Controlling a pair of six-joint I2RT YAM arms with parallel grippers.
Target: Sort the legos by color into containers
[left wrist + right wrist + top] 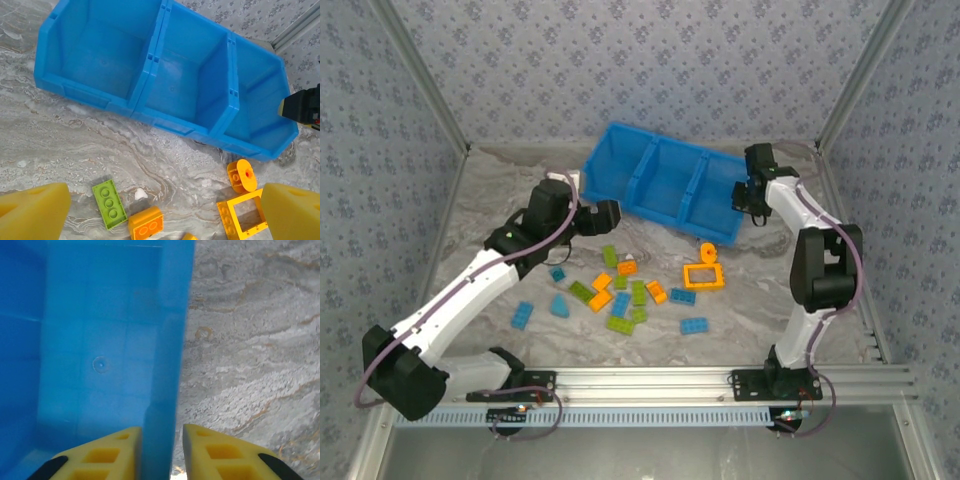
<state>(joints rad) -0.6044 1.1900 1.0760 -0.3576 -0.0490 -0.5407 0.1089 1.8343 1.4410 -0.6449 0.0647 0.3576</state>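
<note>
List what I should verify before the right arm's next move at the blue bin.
1. Right end effector straddles the end wall of the bright blue plastic three-compartment bin: ok.
2. Firm clamp on that wall: cannot tell; a sliver of gap seems to show on the outer side.
3. Left end effector open and empty: ok.
4. Bin compartments free of bricks: ok.
5. Orange round plastic brick clear of the bin's front corner: cannot tell; it lies very close.
</note>
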